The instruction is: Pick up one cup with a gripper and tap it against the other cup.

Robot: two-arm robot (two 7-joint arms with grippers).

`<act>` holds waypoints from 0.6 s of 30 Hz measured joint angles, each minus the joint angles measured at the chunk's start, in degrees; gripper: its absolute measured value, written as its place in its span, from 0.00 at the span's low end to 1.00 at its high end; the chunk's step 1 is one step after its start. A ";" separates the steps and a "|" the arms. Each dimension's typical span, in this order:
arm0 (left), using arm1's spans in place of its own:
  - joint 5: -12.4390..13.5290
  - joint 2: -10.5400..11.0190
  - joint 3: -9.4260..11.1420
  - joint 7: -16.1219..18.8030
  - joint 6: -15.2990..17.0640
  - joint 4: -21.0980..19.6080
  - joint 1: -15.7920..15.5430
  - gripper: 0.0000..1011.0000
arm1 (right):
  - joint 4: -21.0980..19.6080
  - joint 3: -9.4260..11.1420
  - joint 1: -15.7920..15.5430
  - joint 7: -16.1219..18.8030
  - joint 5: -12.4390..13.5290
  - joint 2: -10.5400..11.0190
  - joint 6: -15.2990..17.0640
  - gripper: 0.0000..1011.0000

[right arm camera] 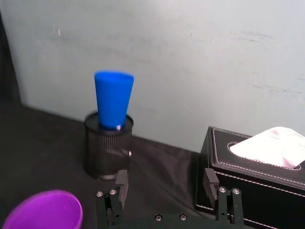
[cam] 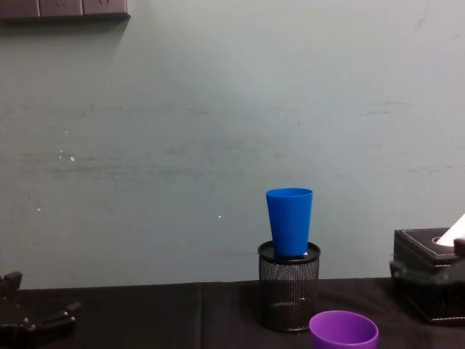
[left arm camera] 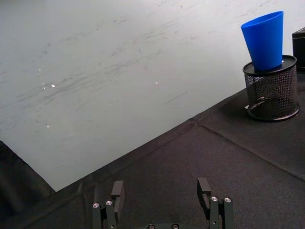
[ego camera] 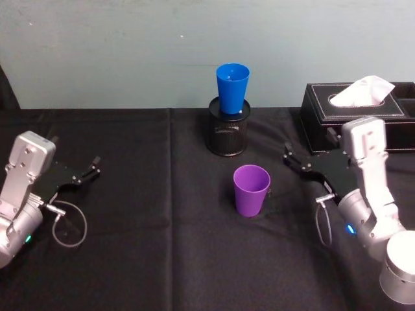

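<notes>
Purple cup upright on the black tablecloth; blue cup upright on top of the mesh holder behind.

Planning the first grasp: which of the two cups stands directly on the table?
The purple cup stands on the black tablecloth. The blue cup sits on top of the black mesh pen holder behind it.

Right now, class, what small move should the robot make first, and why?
Probably bring the right claw leftward toward the purple cup. It is open and apart from the cup, which stands upright on the table in front of the blue cup seated on top of the mesh holder.
</notes>
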 joint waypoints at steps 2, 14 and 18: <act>0.00 0.00 0.00 0.00 0.00 0.00 0.00 0.99 | 1.19 -0.59 0.56 -0.16 -1.64 0.33 -0.27 0.99; 0.00 0.00 0.00 0.00 0.00 0.00 0.00 0.99 | 3.30 -1.32 1.29 -2.04 -4.91 0.30 -2.44 0.99; 0.00 0.00 0.00 0.00 0.00 0.00 0.00 0.99 | 3.09 -1.26 1.22 -1.81 -4.56 0.32 -2.18 0.99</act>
